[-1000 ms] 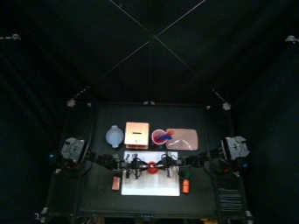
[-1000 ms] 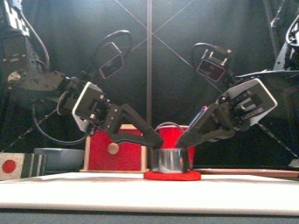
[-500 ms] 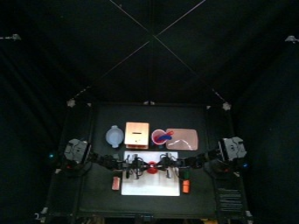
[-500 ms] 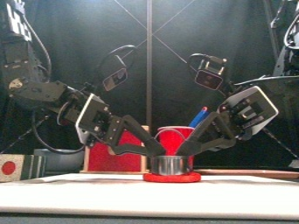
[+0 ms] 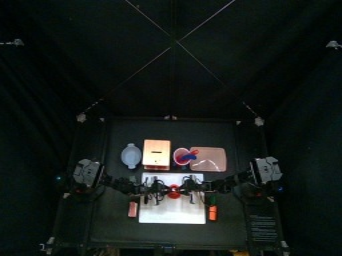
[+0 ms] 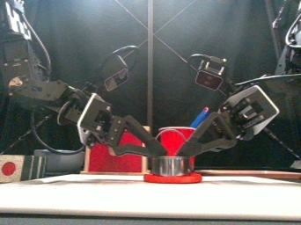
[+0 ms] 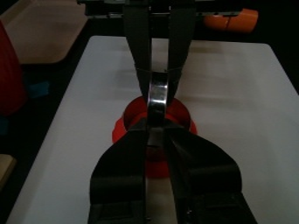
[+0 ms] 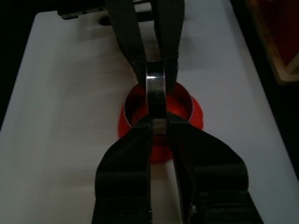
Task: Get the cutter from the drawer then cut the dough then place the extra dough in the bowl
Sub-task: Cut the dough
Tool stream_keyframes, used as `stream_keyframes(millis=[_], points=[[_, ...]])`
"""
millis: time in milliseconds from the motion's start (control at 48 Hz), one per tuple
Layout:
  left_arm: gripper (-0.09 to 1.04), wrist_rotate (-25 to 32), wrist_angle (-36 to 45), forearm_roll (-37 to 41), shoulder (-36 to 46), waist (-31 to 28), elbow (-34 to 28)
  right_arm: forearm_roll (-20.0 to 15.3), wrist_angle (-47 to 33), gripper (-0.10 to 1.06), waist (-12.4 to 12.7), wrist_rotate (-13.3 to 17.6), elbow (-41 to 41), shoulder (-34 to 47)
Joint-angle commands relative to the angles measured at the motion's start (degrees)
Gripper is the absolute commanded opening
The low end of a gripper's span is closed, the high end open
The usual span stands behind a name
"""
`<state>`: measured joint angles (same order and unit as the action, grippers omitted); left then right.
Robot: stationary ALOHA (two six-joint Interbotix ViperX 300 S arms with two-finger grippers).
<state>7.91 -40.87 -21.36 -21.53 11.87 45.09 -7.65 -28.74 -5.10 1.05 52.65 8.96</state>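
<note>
Front view, left tool, right tool, one cutter, one dough

Black desk with a white cutting board at its front middle. Behind the board, in a row from left to right: blue-grey bowl, pale wooden box, pink tray. Just beside the board's left edge, a small orange-red toy; beside its right edge, another orange toy.
</note>
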Motion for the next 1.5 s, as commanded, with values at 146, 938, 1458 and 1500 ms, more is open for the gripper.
stream_keyframes(millis=[146,938,1458,1500], points=[[0.6,-0.35,2.72,2.72,4.66,-0.97,-0.09,-0.7,6.59,0.55,0.26,0.18,-3.78,-1.32],[0.58,6.06,-5.98,2.55,15.29,-1.76,9.4,1.14,30.41,0.82,3.08,0.35,-15.64,-7.73],[0.51,6.33,0.88,2.99,4.22,-1.76,2.11,4.13,39.99,0.82,3.08,0.79,-20.04,-7.21],[0.51,6.33,2.02,2.9,4.22,-1.76,2.2,4.31,39.99,0.82,3.08,0.79,-20.04,-7.21]])
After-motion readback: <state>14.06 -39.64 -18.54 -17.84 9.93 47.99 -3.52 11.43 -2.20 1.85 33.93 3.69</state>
